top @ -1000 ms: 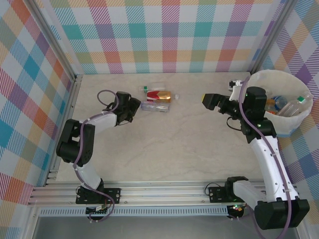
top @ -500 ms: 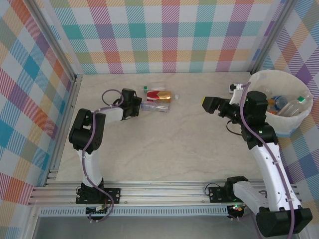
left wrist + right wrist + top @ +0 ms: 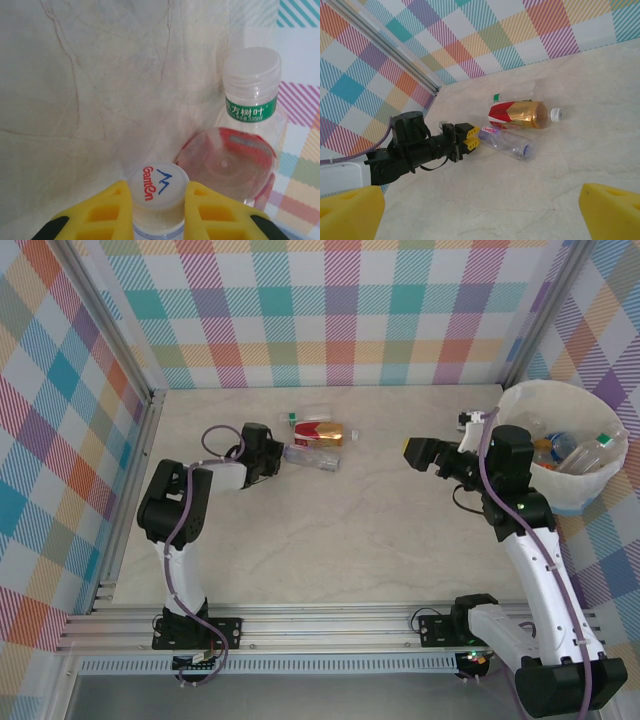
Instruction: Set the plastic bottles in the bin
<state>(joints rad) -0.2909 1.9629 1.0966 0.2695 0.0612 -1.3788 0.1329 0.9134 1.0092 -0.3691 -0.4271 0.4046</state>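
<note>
A clear plastic bottle point(image 3: 312, 456) lies on the table, its white cap point(image 3: 157, 187) between the yellow fingers point(image 3: 107, 212) of my left gripper point(image 3: 270, 458), which is shut on the cap. Right behind it lie a red and gold bottle point(image 3: 322, 433) and a clear bottle with a green label point(image 3: 310, 417). In the left wrist view the green-label bottle point(image 3: 250, 90) and the red bottle's base point(image 3: 227, 162) sit just past the cap. The bin point(image 3: 572, 495) stands at the far right and holds several bottles point(image 3: 570, 450). My right gripper point(image 3: 420, 452) hovers open beside the bin.
Checkered walls with metal rails point(image 3: 140, 440) close in the table on three sides. Bare marble table point(image 3: 370, 510) spreads between the two arms. The right wrist view shows the left arm point(image 3: 415, 150), the clear bottle point(image 3: 512, 142) and the red and gold bottle point(image 3: 517, 115).
The left gripper reached forward and closed around the clear bottle's cap; the bottle has swung slightly, its far end coming nearer. The right arm barely moved.
</note>
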